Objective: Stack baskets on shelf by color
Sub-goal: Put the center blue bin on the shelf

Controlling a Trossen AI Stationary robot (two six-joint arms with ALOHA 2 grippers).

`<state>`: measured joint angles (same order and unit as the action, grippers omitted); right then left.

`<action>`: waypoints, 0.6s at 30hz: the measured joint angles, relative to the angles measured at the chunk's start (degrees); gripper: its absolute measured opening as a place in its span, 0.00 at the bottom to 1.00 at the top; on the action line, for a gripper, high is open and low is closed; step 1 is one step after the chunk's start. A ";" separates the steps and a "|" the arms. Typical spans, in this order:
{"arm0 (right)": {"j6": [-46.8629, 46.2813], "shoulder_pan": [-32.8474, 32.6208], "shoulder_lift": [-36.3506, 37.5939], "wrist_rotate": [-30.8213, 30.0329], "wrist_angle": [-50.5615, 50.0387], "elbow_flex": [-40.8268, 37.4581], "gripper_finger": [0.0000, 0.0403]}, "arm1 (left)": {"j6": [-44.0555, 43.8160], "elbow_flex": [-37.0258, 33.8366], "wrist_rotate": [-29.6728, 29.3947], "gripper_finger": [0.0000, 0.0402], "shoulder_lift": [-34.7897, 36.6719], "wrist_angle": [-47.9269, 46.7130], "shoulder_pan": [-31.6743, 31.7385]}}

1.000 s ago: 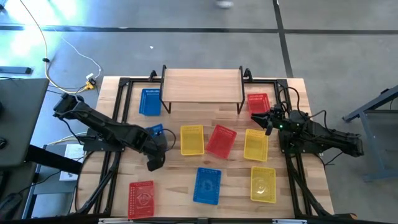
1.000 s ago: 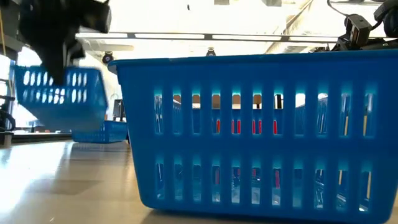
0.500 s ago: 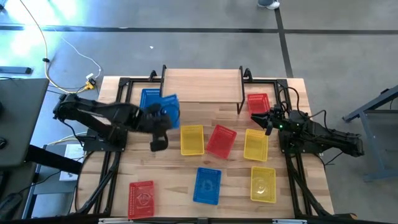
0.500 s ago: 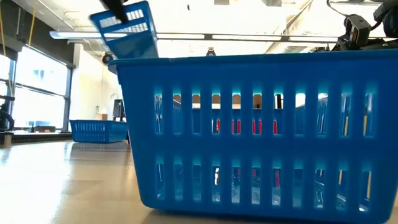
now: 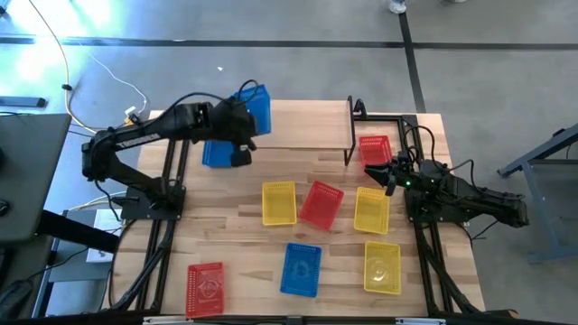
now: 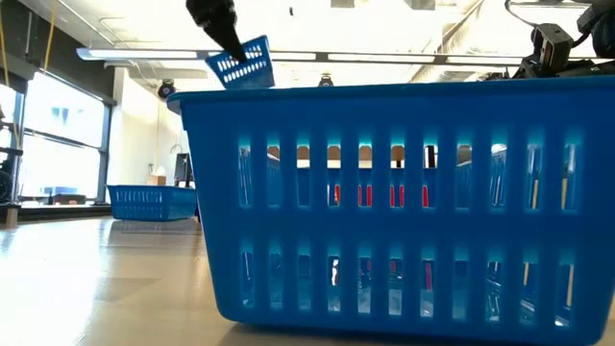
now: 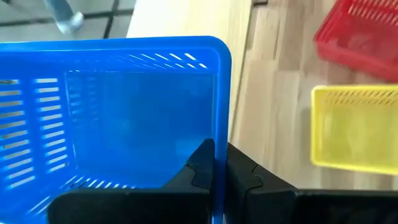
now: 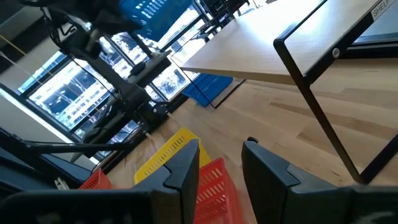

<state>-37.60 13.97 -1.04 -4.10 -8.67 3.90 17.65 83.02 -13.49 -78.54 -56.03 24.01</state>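
My left gripper (image 5: 238, 135) is shut on a blue basket (image 5: 255, 106), raised above the left end of the light-wood shelf (image 5: 307, 122); the low view shows this basket (image 6: 246, 61) high and tilted. A second blue basket (image 5: 215, 153) sits on the table left of the shelf, a third (image 5: 301, 269) near the front. Three yellow baskets (image 5: 278, 202), (image 5: 371, 209), (image 5: 381, 266) and three red baskets (image 5: 321, 204), (image 5: 374, 149), (image 5: 206, 288) lie on the tabletop. My right gripper (image 5: 386, 174) waits open at the right, between a red and a yellow basket. My left gripper pinches one side wall (image 7: 221, 124) of the blue basket, one finger (image 7: 199, 171) inside the basket and the other outside. The basket is lifted clear of table and shelf, and it is tilted, its open side turned toward the gripper.
Black frame rails (image 5: 172, 171) run along the table's left and right sides. The shelf's black legs (image 5: 350, 149) stand near the far edge. The near blue basket (image 6: 394, 202) fills most of the low view. Bare wood lies between the shelf and the middle row of baskets.
My left gripper has carried the blue basket up from the left-middle of the table and toward the far edge, ending above the shelf's left end. The basket has risen clear and tipped as it went. My right arm has kept still.
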 joint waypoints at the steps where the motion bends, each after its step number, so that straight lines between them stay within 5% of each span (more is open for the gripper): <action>1: 0.02 0.00 0.00 0.00 0.00 0.00 0.27 | 0.91 0.01 0.96 0.00 -0.56 -0.16 1.22; 13: 0.04 -0.02 -0.02 0.00 0.00 0.00 0.27 | 4.01 0.00 7.03 0.00 -8.16 -3.30 5.32; 18: 0.04 -0.02 -0.02 0.00 0.00 0.00 0.27 | 4.04 0.00 5.30 0.00 -10.73 -4.40 5.33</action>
<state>-37.56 13.96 -1.06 -4.10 -8.67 3.90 21.69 83.02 -8.19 -89.27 -60.44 29.34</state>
